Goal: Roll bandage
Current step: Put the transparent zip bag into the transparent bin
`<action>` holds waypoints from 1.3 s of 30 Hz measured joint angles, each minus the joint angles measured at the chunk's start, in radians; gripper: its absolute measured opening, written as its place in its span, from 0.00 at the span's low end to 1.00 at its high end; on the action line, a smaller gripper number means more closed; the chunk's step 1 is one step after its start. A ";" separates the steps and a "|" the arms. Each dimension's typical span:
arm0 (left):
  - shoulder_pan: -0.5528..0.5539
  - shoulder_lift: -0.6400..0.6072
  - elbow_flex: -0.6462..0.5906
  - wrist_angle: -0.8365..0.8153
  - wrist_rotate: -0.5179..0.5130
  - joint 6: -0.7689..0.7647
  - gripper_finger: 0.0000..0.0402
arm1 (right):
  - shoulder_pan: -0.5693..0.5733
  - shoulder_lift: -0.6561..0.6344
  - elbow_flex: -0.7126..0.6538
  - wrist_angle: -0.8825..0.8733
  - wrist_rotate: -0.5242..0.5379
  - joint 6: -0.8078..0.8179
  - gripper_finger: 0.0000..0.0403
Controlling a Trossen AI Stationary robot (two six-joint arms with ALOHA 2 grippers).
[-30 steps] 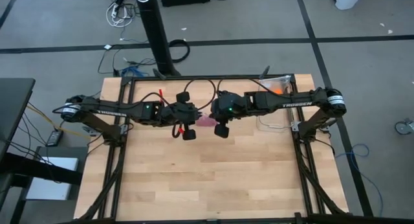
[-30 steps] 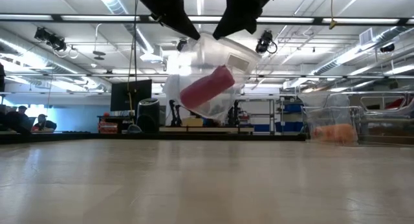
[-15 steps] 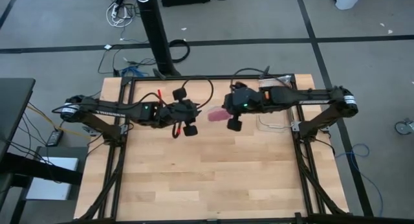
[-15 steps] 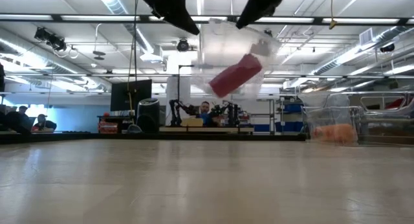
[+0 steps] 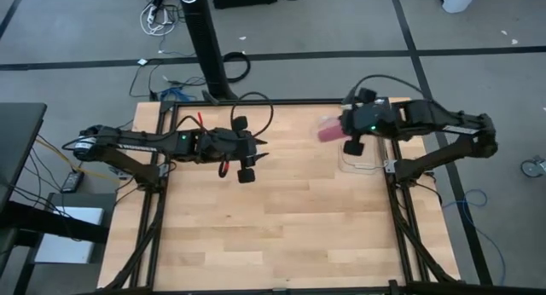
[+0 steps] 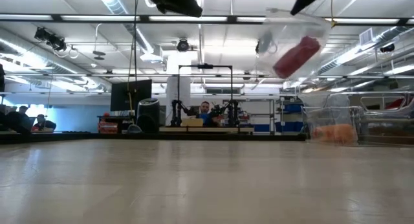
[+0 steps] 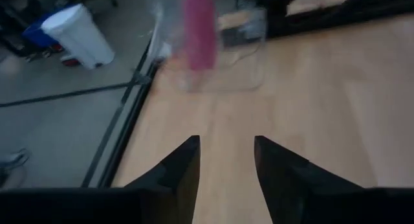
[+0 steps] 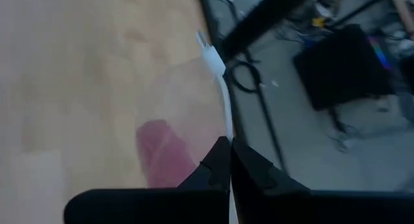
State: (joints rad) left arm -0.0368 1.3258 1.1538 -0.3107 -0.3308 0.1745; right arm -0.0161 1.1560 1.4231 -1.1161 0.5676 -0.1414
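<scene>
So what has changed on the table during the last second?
The left tool let go of the clear bag and opened, then rose a little. The right tool, shut on the bag's top, carried it with the pink bandage inside toward the right edge, above the table. The orange roll stayed in place.

The bandage (image 5: 329, 131) sits inside a clear bag (image 6: 289, 46) hanging above the table's (image 5: 281, 235) right rear.

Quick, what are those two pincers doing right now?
Left pincer: open, holding nothing.
Right pincer: shut on a clear plastic bag with the bandage inside.
</scene>
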 joint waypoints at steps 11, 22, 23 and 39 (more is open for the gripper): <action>-0.001 0.004 -0.014 0.051 0.050 0.007 0.38 | -0.162 -0.065 -0.021 -0.213 0.095 -0.148 0.00; -0.001 0.004 -0.240 0.362 0.188 -0.009 0.38 | -0.321 -0.148 -0.304 -0.071 -0.010 -0.300 0.00; -0.001 0.004 -0.252 0.386 0.191 -0.019 0.38 | -0.337 -0.154 -0.336 -0.039 -0.017 -0.324 0.00; 0.000 0.004 -0.352 0.439 0.167 -0.076 0.38 | -0.636 -0.191 -0.581 0.261 -0.058 -0.609 0.00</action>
State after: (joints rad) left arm -0.0372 1.3300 0.8017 0.1285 -0.1638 0.0990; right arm -0.6521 0.9652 0.8422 -0.8547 0.5097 -0.7500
